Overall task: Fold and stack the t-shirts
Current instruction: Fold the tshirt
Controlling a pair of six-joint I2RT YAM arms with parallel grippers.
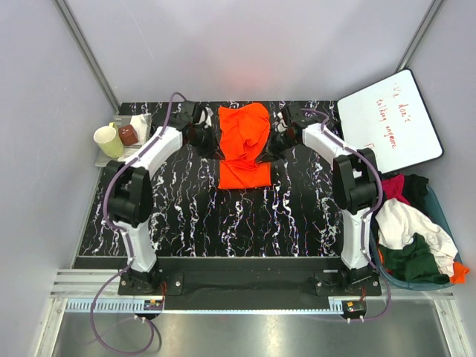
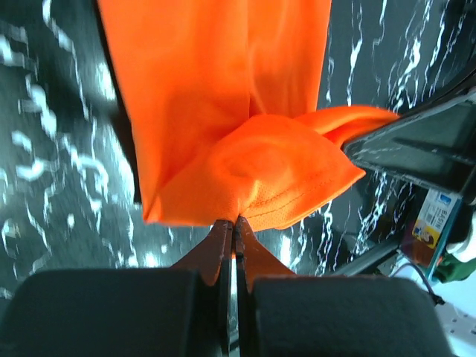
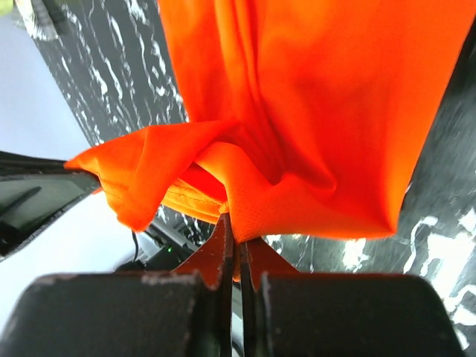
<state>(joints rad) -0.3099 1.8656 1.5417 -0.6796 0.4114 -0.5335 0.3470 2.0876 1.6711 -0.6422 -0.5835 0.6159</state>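
Pinching the orange shirt by its thin hem, the left gripper and right gripper are both clamped on it at the table's 12 o'clock. Each bite looks shallow, so a tug could slip one corner free. Uneven travel toward 6 o'clock would skew the fold.

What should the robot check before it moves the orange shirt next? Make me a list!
1. Left end effector shut on the orange t-shirt: ok.
2. Right end effector shut on it too: ok.
3. Fabric smooth: not ok, it is bunched between the two end effectors.
4. How many layers each one pinches: cannot tell.
5. Cup apart from the fabric: ok.
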